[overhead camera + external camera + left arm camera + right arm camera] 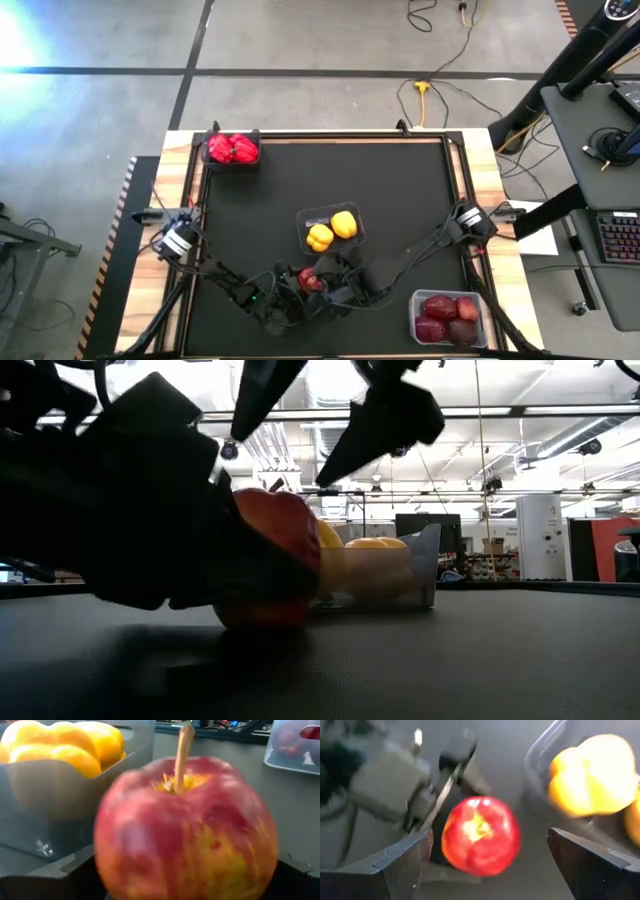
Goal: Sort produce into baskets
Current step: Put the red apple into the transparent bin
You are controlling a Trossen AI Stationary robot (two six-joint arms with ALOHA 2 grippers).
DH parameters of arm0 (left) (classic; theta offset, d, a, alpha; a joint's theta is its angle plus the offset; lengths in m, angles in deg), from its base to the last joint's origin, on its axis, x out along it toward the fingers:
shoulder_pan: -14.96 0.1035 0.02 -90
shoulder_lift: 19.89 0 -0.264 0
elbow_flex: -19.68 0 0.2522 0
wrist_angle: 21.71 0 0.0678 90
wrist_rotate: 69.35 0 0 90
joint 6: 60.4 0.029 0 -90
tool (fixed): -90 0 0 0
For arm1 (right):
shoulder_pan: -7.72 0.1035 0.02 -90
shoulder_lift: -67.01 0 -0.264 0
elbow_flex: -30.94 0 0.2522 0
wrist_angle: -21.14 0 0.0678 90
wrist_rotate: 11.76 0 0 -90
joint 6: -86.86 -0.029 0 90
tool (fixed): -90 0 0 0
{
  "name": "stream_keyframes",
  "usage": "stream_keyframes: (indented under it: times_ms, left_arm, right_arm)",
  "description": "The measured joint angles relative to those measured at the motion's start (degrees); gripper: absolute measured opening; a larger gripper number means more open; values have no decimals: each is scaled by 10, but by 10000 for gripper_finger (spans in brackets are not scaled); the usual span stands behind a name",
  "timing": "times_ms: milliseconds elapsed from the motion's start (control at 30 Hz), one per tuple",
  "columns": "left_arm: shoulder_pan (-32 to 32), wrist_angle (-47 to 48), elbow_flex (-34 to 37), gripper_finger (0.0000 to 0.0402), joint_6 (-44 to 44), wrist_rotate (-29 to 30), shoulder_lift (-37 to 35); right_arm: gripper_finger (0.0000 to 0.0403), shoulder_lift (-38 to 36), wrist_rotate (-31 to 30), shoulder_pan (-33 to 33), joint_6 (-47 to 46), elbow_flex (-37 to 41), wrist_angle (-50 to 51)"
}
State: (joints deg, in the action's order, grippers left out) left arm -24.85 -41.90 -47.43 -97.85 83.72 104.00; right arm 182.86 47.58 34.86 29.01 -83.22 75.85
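Observation:
A dark red apple (312, 282) with yellow streaks stands near the table's front middle, stem up. It fills the left wrist view (185, 830). My left gripper (293, 292) reaches it from the left and is shut on it. My right gripper (336, 280) hangs open above the apple (480, 835), one finger on either side and clear of it. Behind the apple, a clear basket (304, 222) holds two yellow peppers (332, 230). My left gripper holds the apple between its two fingers, by its sides low down (107, 870). The fingers come in level from the table's left. The apple stays upright, its underside (262, 622) at the table top. The apple itself hides the exact places of contact.
A dark grey basket (256, 160) at the far left corner holds red peppers (232, 148). A clear basket (418, 312) at the front right holds several apples (450, 316). Black table top lies bare in the middle and at the far right.

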Motion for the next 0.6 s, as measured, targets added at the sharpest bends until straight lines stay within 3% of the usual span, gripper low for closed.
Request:
stream_keyframes:
  times_ms: [133, 600]
  left_arm:
    - [-4, 1, 2, 360, 8, -3, -2]
    - [-26, 4, 2, 361, 16, -26, -13]
  right_arm:
    - [384, 32, 31, 1, 2, 0, -24]
    - [384, 88, 41, -3, -25, 0, -59]
